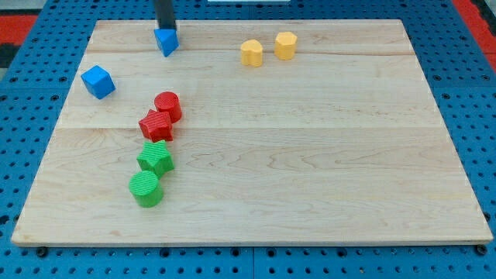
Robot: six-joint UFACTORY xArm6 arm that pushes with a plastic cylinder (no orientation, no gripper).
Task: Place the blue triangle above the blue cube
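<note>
Currently I'm pressing my tip (165,29), a bare rod tool holding nothing, against the blue triangle (167,41)'s top edge, still needing a leftward shove to sit it above the blue cube (98,81).

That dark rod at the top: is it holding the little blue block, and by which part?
Nothing is held. My tip only meets the upper edge of the blue triangle; it can push but not grip. The blue cube lies apart, toward the view's lower left.
</note>
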